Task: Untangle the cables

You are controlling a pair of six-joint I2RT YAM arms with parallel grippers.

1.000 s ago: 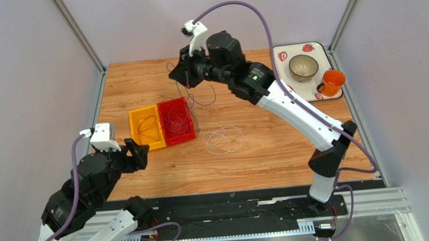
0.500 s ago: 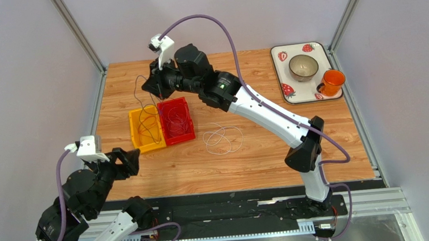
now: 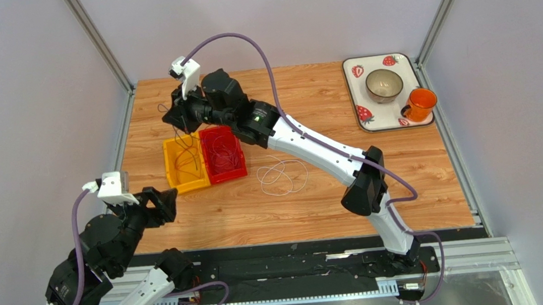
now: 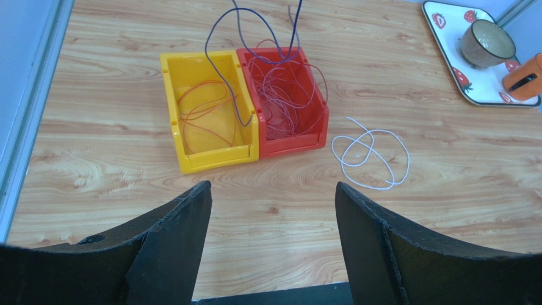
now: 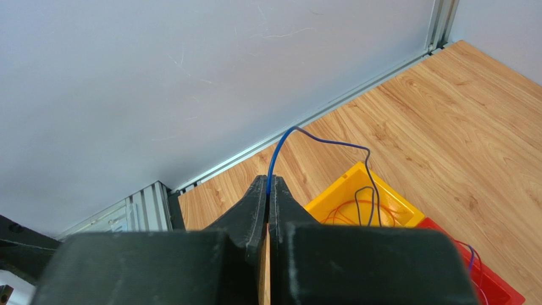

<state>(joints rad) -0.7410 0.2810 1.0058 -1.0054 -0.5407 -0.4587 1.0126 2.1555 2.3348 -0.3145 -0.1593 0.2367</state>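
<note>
My right gripper [image 3: 174,121] is shut on a thin blue cable [image 5: 280,145] and holds it above the yellow bin [image 3: 177,178]. The cable loops down into the yellow bin [image 4: 170,89], across its edge with the red bin [image 4: 321,121]; it also shows in the left wrist view [image 4: 233,101]. Orange cable [image 4: 202,115] lies coiled in the yellow bin. Thin pale and reddish cables [image 4: 286,95] lie tangled in the red bin. A white cable [image 3: 282,174] lies looped on the table right of the bins. My left gripper [image 4: 272,187] is open and empty, near the table's front left.
A white strawberry tray [image 3: 359,115] at the back right holds a brown bowl [image 3: 384,84] and an orange cup [image 3: 419,104]. Metal frame posts and grey walls close in the table on the left, right and back.
My right gripper has swung left with the blue cable, from the back middle to above the yellow bin. My left arm drew back a little, then stayed still.
</note>
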